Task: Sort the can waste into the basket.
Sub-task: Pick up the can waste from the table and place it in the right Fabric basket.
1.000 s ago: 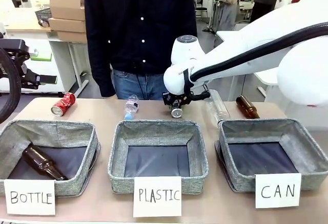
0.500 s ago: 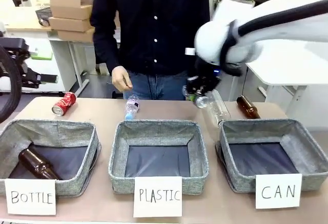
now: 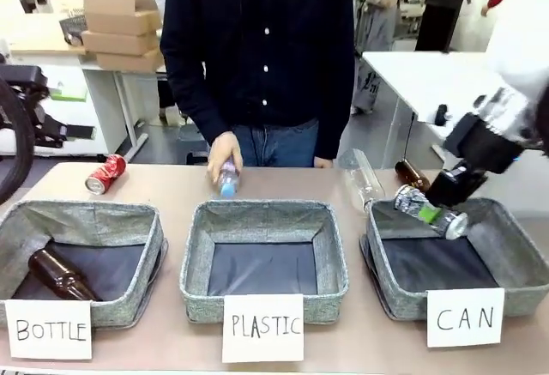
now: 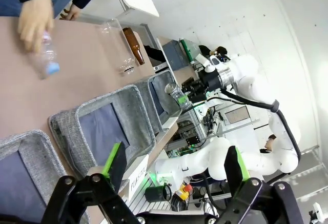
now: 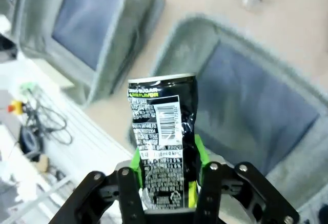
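1. The right tool [image 3: 439, 196] is pinching the black and silver can [image 3: 426, 210] across its dented body. In the right wrist view its green pads [image 5: 136, 161] press against the two sides of the can [image 5: 161, 126], with the barcode facing the camera.
2. That can hangs tilted, nearly on its side, just above the far-left corner of the CAN basket [image 3: 508, 255], clear of the rim.
3. The left tool [image 4: 171, 165] is spread wide with nothing between its fingers. It is well apart from the CAN basket [image 4: 160, 88], on that basket's left.
4. The red can [image 3: 105, 174] lies on its side on the table [image 3: 163, 188], far to the left of the CAN basket and farther back than its far rim.
5. A large clear plastic bottle [image 3: 364, 178] lies just behind the CAN basket's far-left corner. A brown glass bottle [image 3: 413, 174] lies just behind its far rim.
6. The person's hand [image 3: 224, 154] grips a small clear bottle [image 3: 227, 183] with a blue cap, on the table to the left of the CAN basket and farther back.
7. The PLASTIC basket [image 3: 194, 255] stands just beside the CAN basket on its left. The BOTTLE basket [image 3: 154, 242] is farther left again and holds another brown bottle [image 3: 60, 275].
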{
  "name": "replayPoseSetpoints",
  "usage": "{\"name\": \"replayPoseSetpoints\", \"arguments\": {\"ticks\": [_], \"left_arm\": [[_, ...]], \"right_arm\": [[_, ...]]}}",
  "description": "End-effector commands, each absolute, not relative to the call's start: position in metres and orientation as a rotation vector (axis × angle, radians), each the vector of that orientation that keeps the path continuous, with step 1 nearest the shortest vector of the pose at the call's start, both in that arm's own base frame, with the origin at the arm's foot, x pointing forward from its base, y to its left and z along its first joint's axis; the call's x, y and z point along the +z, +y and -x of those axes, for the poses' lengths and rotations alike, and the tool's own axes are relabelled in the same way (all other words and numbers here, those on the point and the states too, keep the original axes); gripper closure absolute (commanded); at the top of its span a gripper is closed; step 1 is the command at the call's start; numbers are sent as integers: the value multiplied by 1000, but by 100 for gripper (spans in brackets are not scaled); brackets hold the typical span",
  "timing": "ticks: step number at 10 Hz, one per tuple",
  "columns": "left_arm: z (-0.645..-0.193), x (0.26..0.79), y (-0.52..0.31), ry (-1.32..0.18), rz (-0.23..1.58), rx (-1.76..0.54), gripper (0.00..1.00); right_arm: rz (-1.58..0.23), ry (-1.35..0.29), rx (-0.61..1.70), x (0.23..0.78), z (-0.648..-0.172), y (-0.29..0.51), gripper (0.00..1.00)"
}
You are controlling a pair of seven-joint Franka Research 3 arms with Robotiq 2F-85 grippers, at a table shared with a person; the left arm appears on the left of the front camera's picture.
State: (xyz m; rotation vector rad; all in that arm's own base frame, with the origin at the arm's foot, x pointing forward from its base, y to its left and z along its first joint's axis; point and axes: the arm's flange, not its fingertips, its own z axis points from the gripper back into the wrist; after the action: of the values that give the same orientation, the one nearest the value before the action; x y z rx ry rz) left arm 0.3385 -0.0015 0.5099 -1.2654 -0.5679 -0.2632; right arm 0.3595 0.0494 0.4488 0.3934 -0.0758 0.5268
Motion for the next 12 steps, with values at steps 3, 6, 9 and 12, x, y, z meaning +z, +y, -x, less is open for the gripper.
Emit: {"name": "replayPoseSetpoints", "arguments": {"ticks": [3,6,9,12], "left_arm": [[-340,510,-3,-592,1289,-276,0],[-340,510,-3,-592,1289,-276,0],[-340,510,-3,-592,1289,-276,0],[-340,510,-3,-592,1289,-276,0]], "right_arm": [[-357,-82,494,449,-363,40,100],[-349,-62,488,444,-362,39,3],[-374,-94,459,444,-362,38,0],[-503,-150,397,447,-364,31,0]]}}
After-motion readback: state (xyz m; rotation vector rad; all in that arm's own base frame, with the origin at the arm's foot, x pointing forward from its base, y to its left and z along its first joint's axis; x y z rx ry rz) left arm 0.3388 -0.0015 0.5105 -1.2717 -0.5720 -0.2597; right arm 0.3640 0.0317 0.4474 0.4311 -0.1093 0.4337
